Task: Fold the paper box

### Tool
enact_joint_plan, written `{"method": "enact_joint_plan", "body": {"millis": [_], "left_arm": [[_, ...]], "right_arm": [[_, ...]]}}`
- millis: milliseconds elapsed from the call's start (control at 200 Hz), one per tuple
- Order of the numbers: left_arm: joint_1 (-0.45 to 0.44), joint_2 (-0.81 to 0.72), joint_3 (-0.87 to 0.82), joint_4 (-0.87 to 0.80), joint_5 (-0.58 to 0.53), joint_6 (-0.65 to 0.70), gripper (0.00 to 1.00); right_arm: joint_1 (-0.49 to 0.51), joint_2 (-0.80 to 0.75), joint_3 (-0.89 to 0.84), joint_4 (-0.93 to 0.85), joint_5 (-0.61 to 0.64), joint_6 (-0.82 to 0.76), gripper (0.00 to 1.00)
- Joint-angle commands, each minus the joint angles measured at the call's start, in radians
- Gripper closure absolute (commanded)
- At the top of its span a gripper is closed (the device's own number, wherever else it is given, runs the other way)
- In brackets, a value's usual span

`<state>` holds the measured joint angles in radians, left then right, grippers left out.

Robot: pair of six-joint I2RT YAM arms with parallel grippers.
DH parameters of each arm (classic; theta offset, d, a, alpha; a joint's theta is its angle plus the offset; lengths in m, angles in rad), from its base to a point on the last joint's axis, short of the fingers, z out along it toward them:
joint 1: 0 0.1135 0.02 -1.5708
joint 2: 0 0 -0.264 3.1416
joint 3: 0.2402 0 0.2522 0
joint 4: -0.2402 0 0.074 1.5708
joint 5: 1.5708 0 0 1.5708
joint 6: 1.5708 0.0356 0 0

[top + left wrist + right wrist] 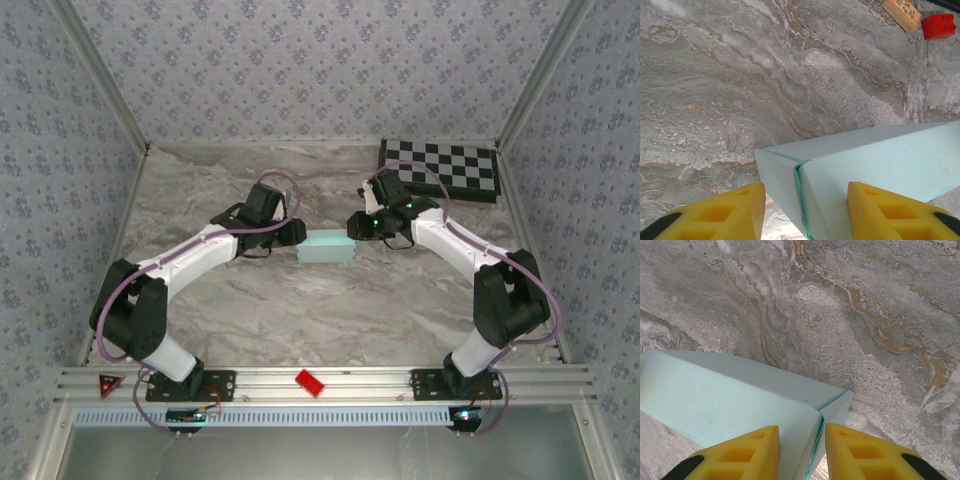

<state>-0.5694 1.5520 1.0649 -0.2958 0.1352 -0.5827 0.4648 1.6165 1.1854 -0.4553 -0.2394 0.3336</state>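
The paper box (326, 248) is a pale mint, closed rectangular box lying on the marble table between the two arms. My left gripper (298, 235) is at its left end. In the left wrist view the box (880, 160) has its end flap standing between the yellow fingers (740, 210) of the left gripper (806, 187); a strip of table shows between the left finger and the flap. My right gripper (352, 225) is at the right end. In the right wrist view the right gripper (802, 429) is part open at the box's end edge, one finger (750, 450) over the top panel, the other outside the flap.
A black-and-white checkered board (440, 168) lies at the back right corner. A red block (310, 382) sits on the front rail between the arm bases. The left wrist view shows a red brick (938, 25) and a wooden block (901, 12) far off. Patterned walls close three sides.
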Motion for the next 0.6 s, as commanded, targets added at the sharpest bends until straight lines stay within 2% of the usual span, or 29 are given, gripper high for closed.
{"method": "enact_joint_plan", "body": {"millis": [0,595], "left_arm": [[-0.001,-0.006,-0.038,-0.062,-0.011,-0.006,0.54],[-0.011,-0.023,-0.120,-0.042,-0.028,-0.032,0.53]], "right_arm": [[0.005,0.014,-0.048,-0.083,0.055,0.005,0.69],[0.020,0.039,-0.110,-0.066,0.110,0.003,0.69]]}}
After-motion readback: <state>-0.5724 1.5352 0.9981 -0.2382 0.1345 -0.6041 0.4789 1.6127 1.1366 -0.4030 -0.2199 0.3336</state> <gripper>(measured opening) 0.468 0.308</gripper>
